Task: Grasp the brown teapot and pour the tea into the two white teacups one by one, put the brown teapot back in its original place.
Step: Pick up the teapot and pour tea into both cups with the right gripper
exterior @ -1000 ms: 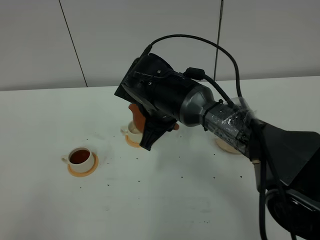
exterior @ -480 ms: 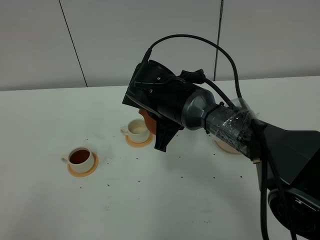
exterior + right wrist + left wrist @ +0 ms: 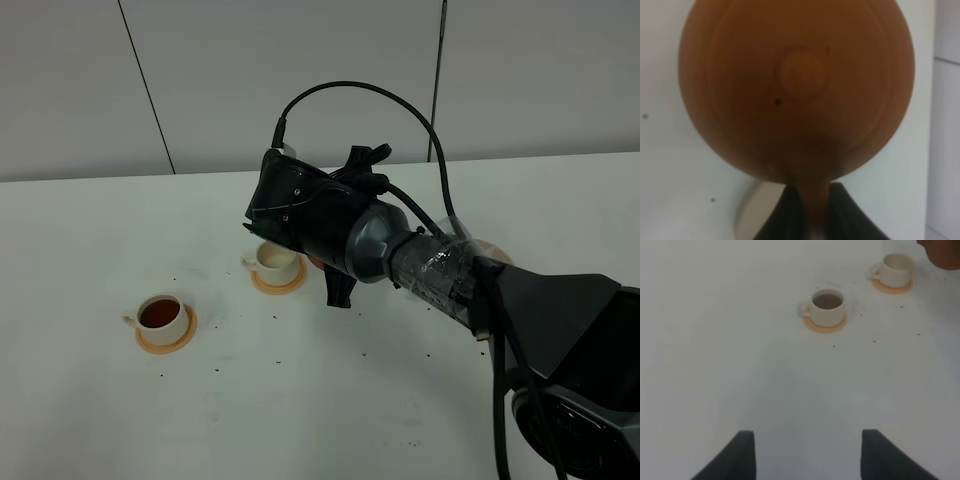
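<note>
Shown close only from the right wrist: smooth, round clay brown teapot [image 3: 800,75], handle pinched in the right gripper [image 3: 812,217]; from the left wrist: left gripper [image 3: 807,457] spread wide.

White table [image 3: 100,420], orange saucer [image 3: 165,346], second orange saucer [image 3: 275,289], dark specks [image 3: 873,341]

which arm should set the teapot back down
Right. The right gripper is shut on the teapot by its handle and carries it. The left gripper is open and holds nothing.
</note>
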Robot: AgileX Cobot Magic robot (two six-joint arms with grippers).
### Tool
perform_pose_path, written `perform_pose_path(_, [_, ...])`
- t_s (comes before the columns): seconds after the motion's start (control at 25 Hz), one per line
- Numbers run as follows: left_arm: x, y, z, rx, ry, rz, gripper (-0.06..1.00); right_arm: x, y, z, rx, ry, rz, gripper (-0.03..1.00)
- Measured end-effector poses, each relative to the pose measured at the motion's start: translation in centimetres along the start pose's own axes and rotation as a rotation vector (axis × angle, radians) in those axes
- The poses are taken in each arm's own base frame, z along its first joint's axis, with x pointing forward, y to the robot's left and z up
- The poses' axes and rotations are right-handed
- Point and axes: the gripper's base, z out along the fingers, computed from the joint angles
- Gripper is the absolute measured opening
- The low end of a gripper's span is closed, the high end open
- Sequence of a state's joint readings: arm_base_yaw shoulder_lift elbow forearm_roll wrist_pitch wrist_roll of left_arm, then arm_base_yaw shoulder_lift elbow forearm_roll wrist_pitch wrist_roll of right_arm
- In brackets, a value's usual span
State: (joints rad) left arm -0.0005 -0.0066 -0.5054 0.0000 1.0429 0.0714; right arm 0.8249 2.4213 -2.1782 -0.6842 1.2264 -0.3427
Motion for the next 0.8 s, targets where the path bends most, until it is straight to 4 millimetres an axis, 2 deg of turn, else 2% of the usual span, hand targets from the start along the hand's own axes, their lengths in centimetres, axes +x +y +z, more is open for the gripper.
perform_pose_path(0.44, [0.0,0.0,0.0,0.0,0.0,0.0,0.53,-0.8,0.3,-0.6,0.065,-0.026,-0.043,0.09])
perform_pose_path(0.8, [0.0,0.0,0.0,0.0,0.0,0.0,0.53,-1.3,0.8,0.0,0.096,-0.016,-0.079,0.09])
